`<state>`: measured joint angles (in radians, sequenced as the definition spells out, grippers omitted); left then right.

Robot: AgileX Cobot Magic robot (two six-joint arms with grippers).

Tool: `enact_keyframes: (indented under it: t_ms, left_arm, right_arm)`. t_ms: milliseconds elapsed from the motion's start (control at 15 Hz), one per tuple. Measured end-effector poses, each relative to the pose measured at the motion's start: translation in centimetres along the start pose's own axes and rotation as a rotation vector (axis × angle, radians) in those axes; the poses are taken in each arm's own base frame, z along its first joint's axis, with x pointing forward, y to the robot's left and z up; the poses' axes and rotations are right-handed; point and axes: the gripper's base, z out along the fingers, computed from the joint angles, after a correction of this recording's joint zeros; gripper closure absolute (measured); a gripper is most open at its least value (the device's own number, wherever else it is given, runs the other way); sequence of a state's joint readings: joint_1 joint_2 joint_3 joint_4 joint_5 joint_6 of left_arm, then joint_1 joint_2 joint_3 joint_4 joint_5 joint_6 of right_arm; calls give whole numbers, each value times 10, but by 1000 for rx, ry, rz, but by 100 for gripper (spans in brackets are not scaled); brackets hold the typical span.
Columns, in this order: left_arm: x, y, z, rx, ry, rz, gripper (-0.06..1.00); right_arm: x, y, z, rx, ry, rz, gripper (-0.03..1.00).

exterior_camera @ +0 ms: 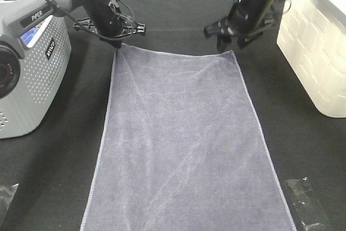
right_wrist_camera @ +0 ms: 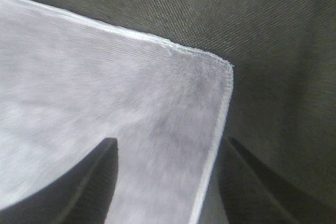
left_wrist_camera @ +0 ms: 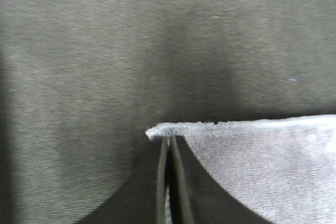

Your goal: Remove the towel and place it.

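View from high: large slate grey-purple terry towel [exterior_camera: 184,144] flat on black fabric worktop [exterior_camera: 303,150]; left wrist: left hand [left_wrist_camera: 169,140] clamped on one corner; right wrist: right hand [right_wrist_camera: 170,142] apart, straddling another; grasping apparently still under way; next likely: closing right.

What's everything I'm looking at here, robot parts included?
towel: one, grey-purple, spread flat in the middle
tablecloth: one, black, under everything
basket: one, silver-grey with small holes, at the left edge
bin: one, cream-white, at the right edge
plastic scraps: two, clear, by the near edge, one on each side of the towel
left hand: one, black, shut on the towel's far left corner
right hand: one, black, open at the towel's far right corner
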<state>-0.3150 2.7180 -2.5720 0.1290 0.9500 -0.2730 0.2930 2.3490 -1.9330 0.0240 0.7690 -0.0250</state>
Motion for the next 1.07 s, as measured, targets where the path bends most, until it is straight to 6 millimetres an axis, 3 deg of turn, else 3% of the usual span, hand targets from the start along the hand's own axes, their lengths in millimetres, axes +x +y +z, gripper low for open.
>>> enact_keyframes:
  t_ms: [200,600,733,867,933,1067]
  left_arm:
    - [0,0,0,-4,-1,-16,94]
    - [-1,0,0,-1,-9,-21,94]
    - [-1,0,0,2,-8,-23,94]
    - [-1,-1,0,6,-7,-26,94]
    - [-1,-1,0,6,-7,-26,94]
    - [-1,0,0,5,-7,-25,94]
  right_arm:
    - [0,-14,24,9,-35,41,42]
    - [5,-14,58,4,-66,51,49]
    - [5,-15,62,10,-72,44,56]
    - [5,-15,64,8,-72,44,71]
    - [5,-15,64,8,-72,44,71]
    - [4,-13,63,4,-68,40,94]
